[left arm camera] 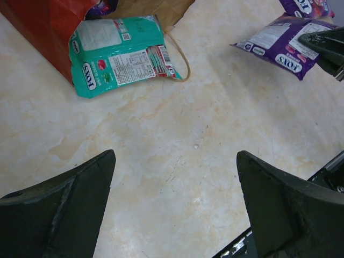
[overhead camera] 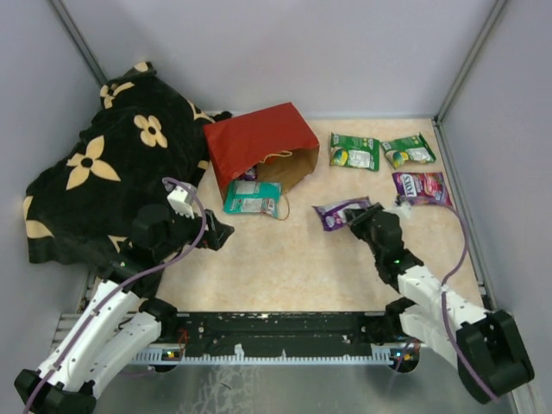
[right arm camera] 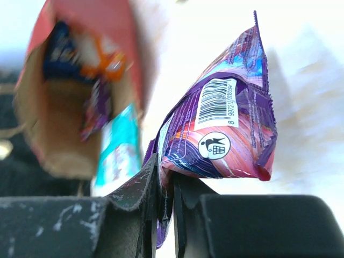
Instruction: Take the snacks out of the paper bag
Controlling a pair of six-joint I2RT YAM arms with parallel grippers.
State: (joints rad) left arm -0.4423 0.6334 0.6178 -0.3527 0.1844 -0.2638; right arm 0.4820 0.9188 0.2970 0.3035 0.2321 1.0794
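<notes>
From above, the red paper bag (overhead camera: 263, 142) lies on its side on the table (overhead camera: 285, 267), beside a black flower blanket (overhead camera: 103, 172). One green packet (overhead camera: 354, 152), a second green packet (overhead camera: 408, 152) and a pink-red packet (overhead camera: 420, 186) lie out on the table, well apart from the bag. A teal packet (overhead camera: 252, 197) lies right at the bag's mouth. The right gripper (overhead camera: 355, 216) holds a purple packet (overhead camera: 331, 215) over the middle of the table. The left gripper (overhead camera: 220, 233) sits near the blanket with nothing in it. In the left wrist view, the left gripper's fingers (left arm camera: 80, 188) are spread wide over bare table and touch nothing. The teal packet lies ahead against the bag, beside a thin cord handle (left arm camera: 184, 62). In the right wrist view, the right gripper's fingers (right arm camera: 134, 188) are squeezed almost together and pinch the bottom edge of the purple packet, which stands up above them. Behind it the bag looks blurry, but more snacks show inside: an orange and blue one and a purple one. I think a good part of the job is done. The held packet has to be put down, and the ones inside have to come out.
</notes>
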